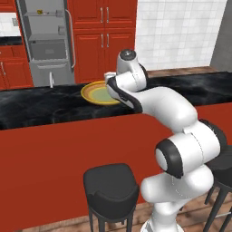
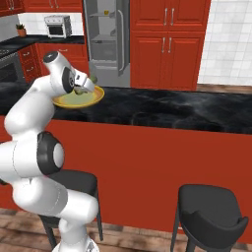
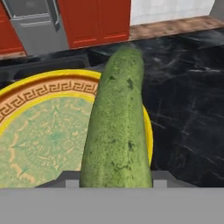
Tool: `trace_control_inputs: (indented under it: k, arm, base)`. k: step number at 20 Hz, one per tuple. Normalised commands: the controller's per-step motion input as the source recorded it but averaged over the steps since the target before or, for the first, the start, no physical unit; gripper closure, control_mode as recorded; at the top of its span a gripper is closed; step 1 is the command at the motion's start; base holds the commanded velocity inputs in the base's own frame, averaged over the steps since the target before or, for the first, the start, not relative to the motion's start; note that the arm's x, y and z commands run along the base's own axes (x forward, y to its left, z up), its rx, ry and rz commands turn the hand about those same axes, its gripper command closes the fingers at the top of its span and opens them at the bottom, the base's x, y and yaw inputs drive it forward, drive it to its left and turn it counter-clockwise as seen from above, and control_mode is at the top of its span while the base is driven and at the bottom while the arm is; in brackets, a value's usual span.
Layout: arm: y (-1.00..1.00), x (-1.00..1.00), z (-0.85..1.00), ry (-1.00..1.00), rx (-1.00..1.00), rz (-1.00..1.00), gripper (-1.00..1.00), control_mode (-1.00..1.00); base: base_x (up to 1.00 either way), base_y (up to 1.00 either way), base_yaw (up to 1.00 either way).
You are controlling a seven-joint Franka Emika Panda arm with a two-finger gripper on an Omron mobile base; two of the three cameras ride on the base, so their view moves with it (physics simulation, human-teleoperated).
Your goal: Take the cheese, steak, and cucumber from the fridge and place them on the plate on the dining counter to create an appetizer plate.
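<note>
While the claw [image 3: 116,183] is clamped on the cucumber [image 3: 117,127], that cucumber juts forward from its 2 tips, over the right rim of the plate [image 3: 39,131] below, on the dining counter [image 3: 183,105].

Plate [image 3: 39,131] centre bare under cucumber [image 3: 118,127]; dining counter [image 1: 41,106] around plate unobstructed.

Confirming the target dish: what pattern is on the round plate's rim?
An orange Greek-key band inside a yellow edge on the round shallow plate, clearest in the hand view.
</note>
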Motion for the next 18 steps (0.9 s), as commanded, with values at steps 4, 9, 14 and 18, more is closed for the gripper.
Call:
trace_control_inputs:
  k: [4,9,14,18]
  arm:
    - [0.00,0.10,-0.31,0.11,0.00,-0.02,1.00,-1.00]
    - [0.00,0.00,-0.24,0.07,0.00,-0.02,1.00,-1.00]
    - [0.00,0.00,-0.17,0.03,0.00,-0.01,1.00,-1.00]
    - [0.00,0.00,-0.13,0.01,0.00,-0.01,1.00,-1.00]
  base:
    - [0.00,0.00,0.00]
    - [0.00,0.00,0.00]
    - [0.00,0.00,0.00]
    - [0.00,0.00,0.00]
